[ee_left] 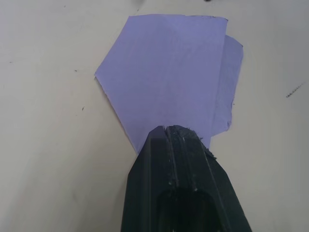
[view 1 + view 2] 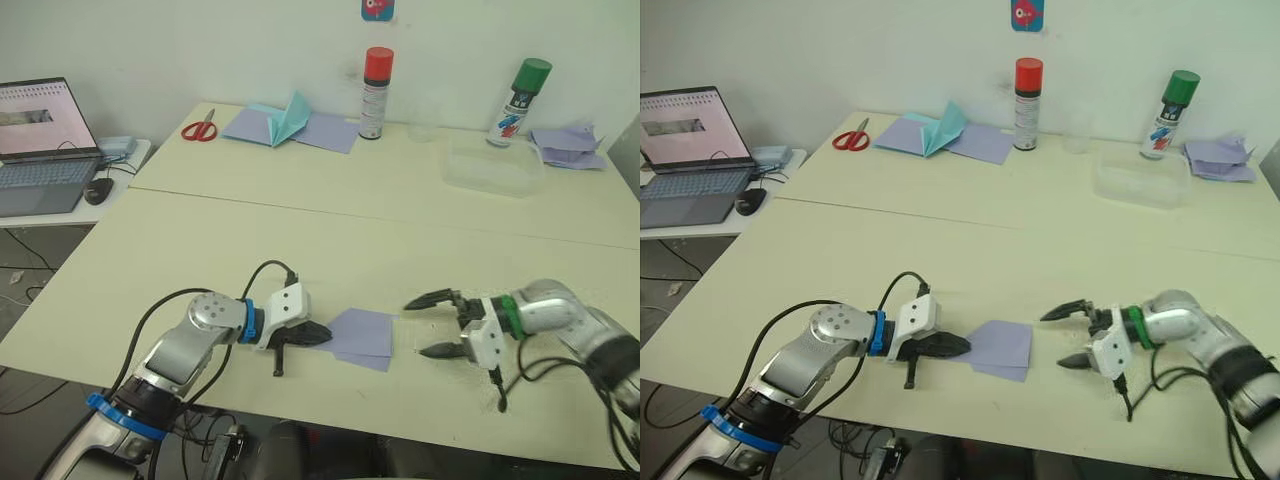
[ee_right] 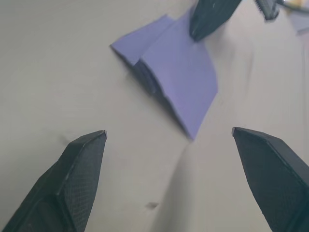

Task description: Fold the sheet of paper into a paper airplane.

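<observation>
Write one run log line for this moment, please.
left gripper: shut, tips on folded paper sheet edge | right gripper: open, beside sheet, apart | sheet: flat on table, partly folded

This looked like a lab or office workroom: a broad pale worktop (image 2: 400,230) stood against a plain white wall. At the upper left of the frame an open laptop (image 2: 45,150) and a mouse (image 2: 99,190) sat on a side desk, while red-handled scissors (image 2: 200,130), two spray cans (image 2: 376,93) and loose coloured paper (image 2: 290,125) lay along the top.
</observation>
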Robot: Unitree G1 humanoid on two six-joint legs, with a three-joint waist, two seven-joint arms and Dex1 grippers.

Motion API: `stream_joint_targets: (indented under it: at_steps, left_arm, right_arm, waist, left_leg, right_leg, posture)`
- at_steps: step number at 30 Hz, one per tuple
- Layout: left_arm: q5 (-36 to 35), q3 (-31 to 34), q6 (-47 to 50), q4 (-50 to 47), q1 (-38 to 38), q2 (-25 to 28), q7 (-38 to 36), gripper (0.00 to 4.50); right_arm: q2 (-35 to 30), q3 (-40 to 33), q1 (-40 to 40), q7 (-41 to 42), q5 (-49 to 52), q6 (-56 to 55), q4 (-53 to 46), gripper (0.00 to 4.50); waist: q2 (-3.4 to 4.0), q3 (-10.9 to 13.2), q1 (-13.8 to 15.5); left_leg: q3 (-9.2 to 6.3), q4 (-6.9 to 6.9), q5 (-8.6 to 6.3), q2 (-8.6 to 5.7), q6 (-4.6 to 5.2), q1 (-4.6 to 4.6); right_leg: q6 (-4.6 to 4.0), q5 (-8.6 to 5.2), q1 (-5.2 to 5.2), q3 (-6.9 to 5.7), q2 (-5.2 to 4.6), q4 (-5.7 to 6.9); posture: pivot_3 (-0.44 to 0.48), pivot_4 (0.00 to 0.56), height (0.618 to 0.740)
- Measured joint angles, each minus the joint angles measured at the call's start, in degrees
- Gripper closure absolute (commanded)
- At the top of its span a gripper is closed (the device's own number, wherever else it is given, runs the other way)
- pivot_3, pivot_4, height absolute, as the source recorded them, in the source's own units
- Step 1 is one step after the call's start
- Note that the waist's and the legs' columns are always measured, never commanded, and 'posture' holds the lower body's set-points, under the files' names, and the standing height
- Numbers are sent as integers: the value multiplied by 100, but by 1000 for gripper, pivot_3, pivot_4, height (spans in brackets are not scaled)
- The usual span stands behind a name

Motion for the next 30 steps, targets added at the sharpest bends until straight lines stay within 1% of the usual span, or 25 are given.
stream_joint_targets:
  at_steps: [1,2,3,4,6,7,8,10,11,12,15,16,18,24,30]
  left_arm:
    - [0,6,-13,7,27,26,-12,4500]
    - [3,6,-30,29,23,35,-17,4500]
    - [7,9,-56,53,30,44,-27,4500]
    - [18,13,-76,67,35,54,-43,4500]
    - [35,18,-89,84,38,54,-68,4500]
    - [39,9,-92,83,37,45,-83,4500]
    - [40,1,-95,82,39,35,-84,4500]
    - [45,-5,-106,80,28,33,-110,4500]
    - [45,-6,-112,72,24,31,-114,4500]
    - [45,-7,-119,66,21,32,-143,4500]
    - [45,-6,-130,63,8,32,-190,4500]
    - [46,-4,-131,63,5,33,-195,4500]
    - [71,9,-131,65,19,45,-192,4500]
    - [111,38,-127,39,80,59,-140,4500]
    - [120,55,-116,-32,119,76,-125,4500]
  right_arm:
    - [-224,-28,177,-25,587,989,-519,55]
    - [-522,-97,342,-222,1512,2327,-1184,55]
    - [-813,-184,364,-586,2681,3766,-1779,55]
    - [-993,-340,255,-1196,4153,5270,-2192,55]
    - [-961,-550,40,-2067,5882,6817,-2422,55]
    - [-830,-649,-52,-2612,6656,7507,-2442,55]
    - [-726,-678,-99,-2993,7112,7875,-2418,55]
    - [-211,-696,-151,-4287,8343,8459,-2003,55]
    - [-56,-708,-151,-4652,8632,8595,-1861,55]
    - [240,-819,-148,-5120,8911,8797,-1622,55]
    - [798,-1204,-150,-5874,9156,9174,-1260,55]
    - [893,-1296,-151,-6005,9184,9249,-1222,55]
    - [1313,-1600,-173,-6460,9245,9481,-992,55]
    - [2068,-2129,-194,-7169,9310,9855,-648,55]
    - [2522,-2267,-306,-7518,9303,9984,-499,55]
  waist:
    - [8,-4,-5]
    - [18,-7,-24]
    - [33,-16,-51]
    - [28,-19,-82]
    - [6,-33,-108]
    - [-6,-40,-115]
    - [-7,-41,-117]
    - [-29,-53,-120]
    - [-29,-53,-118]
    - [-29,-53,-119]
    - [-26,-55,-115]
    - [-26,-55,-115]
    - [-32,-68,-124]
    - [-34,-103,-145]
    - [-32,-115,-149]
  left_leg:
    - [-2,-3,0,1,0,3]
    - [0,-5,0,2,0,7]
    - [2,-6,0,2,0,14]
    - [1,-13,-1,2,0,39]
    - [-6,-20,-1,3,0,51]
    - [-5,-26,-1,3,0,47]
    - [-4,-28,-1,2,1,44]
    - [5,-34,-4,-3,6,29]
    - [9,-34,-6,-6,10,16]
    - [9,-34,-7,-9,12,-1]
    - [6,-34,-8,-12,13,-35]
    - [6,-34,-7,-12,13,-39]
    - [7,-33,-7,-8,13,-38]
    - [9,-33,-5,-1,15,-34]
    - [10,-38,-5,0,15,-36]
  right_leg:
    - [-2,-1,4,-4,-3,-1]
    - [-6,-3,7,-5,-7,0]
    - [-8,-4,12,-6,-12,1]
    - [-14,-8,35,-10,-14,-4]
    - [-22,-14,48,-19,-14,-17]
    - [-22,-14,47,-21,-14,-29]
    - [-19,-13,46,-20,-14,-41]
    - [-11,-10,36,-14,-14,-57]
    - [-4,-7,24,-11,-15,-59]
    - [8,1,10,-8,-15,-60]
    - [14,4,-21,-8,-12,-58]
    - [15,4,-26,-8,-12,-57]
    - [17,5,-28,-7,-7,-55]
    - [39,-8,-28,-4,-2,-55]
    - [37,-7,-34,-2,-1,-55]
  posture:
    - [0,150,740]
    - [0,150,740]
    - [0,150,740]
    - [0,150,740]
    - [0,150,740]
    - [0,150,740]
    - [0,150,740]
    - [0,150,740]
    - [0,150,740]
    - [0,150,740]
    - [0,150,740]
    - [0,150,740]
    - [0,150,740]
    - [0,150,740]
    - [0,150,740]
